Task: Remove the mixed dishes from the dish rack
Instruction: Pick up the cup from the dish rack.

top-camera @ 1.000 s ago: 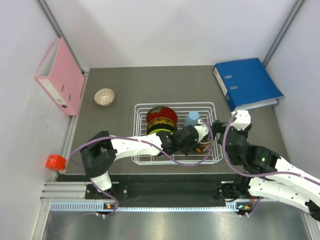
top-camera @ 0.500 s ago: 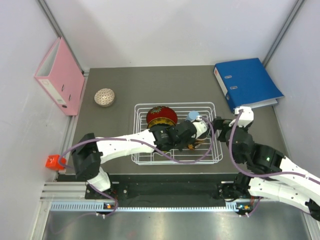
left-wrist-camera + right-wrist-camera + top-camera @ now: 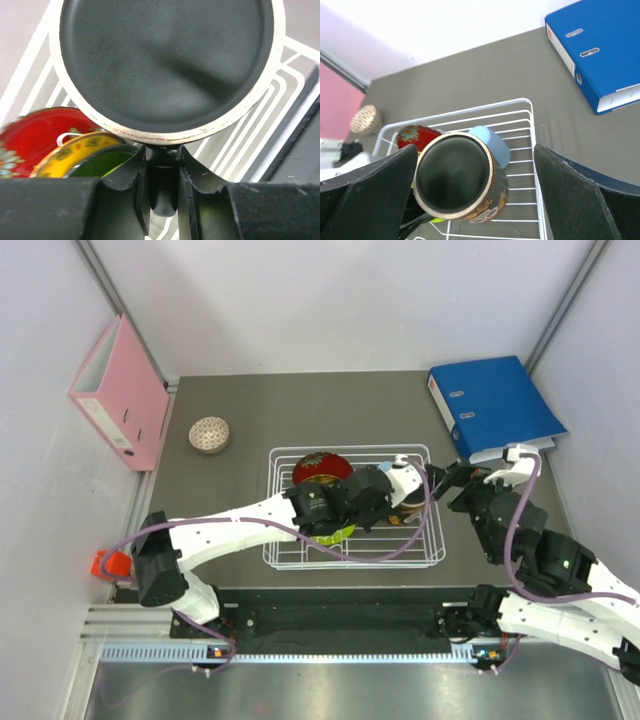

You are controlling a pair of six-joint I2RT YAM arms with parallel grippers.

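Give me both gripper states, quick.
Left gripper: closed on the handle of the dark mug.
Right gripper: open, holding nothing.

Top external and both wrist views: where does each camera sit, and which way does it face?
Top external: above, behind the bases, looking down at the dish rack; both arms show.
Left wrist: over the rack, facing the mug's dark base; left end effector shut on its handle.
Right wrist: right of the rack, facing across it; open right end effector shows.
Both wrist views share the mug.
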